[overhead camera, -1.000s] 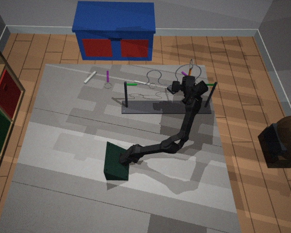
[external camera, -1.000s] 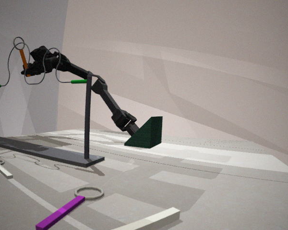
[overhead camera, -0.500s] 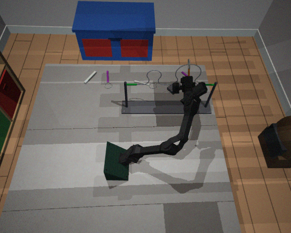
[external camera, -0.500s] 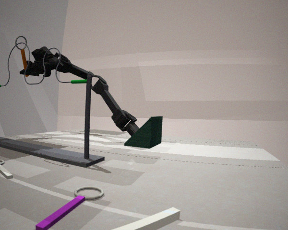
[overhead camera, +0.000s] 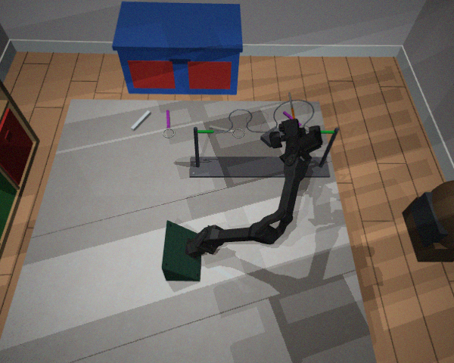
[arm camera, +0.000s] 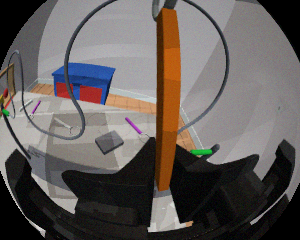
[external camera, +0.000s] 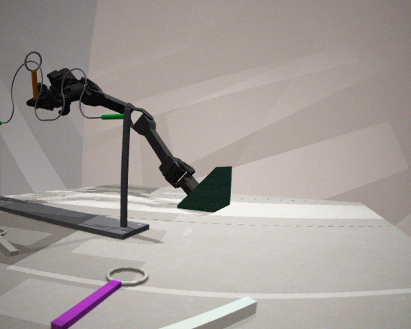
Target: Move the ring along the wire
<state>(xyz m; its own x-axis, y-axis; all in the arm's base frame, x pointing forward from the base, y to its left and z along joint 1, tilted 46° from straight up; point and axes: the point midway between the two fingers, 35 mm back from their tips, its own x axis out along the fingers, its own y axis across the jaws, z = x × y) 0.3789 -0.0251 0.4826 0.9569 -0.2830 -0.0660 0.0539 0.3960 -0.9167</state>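
In the top view, the black arm [overhead camera: 287, 195] [external camera: 152, 140] is seen reaching from a dark green wedge-shaped base [overhead camera: 172, 258] [external camera: 212, 198] to the post [overhead camera: 328, 148] at the right side of the picture. Past the arm's end, the orange handle [overhead camera: 293, 113] [external camera: 34, 85] [arm camera: 168, 100] is partly shown, with the ring seen nearly edge-on at the large bend of the wire. The green part [overhead camera: 327, 131] beside this post is left without the ring, and so is the green part [overhead camera: 206, 131] [external camera: 112, 116] beside the other post [overhead camera: 196, 148] [external camera: 125, 170]. On the worktop [overhead camera: 113, 195] [external camera: 287, 255], a white bar [overhead camera: 141, 120] [external camera: 216, 313] and a purple-handled ring [overhead camera: 167, 119] [external camera: 87, 304] are placed apart from the stand. In the exterior view, the ring [external camera: 25, 59] is held above the handle, around the top of the farther tall loop of the wire [external camera: 11, 92] [arm camera: 227, 65]; whether they are touching cannot be told. The handle is kept nearly upright. In the wrist view, the jaws are clamped on the lower part of the orange handle. The ring is only partly shown at the upper edge, and behind it the wire is curved widely on both sides. A blue cabinet [arm camera: 85, 72] is seen in the background.
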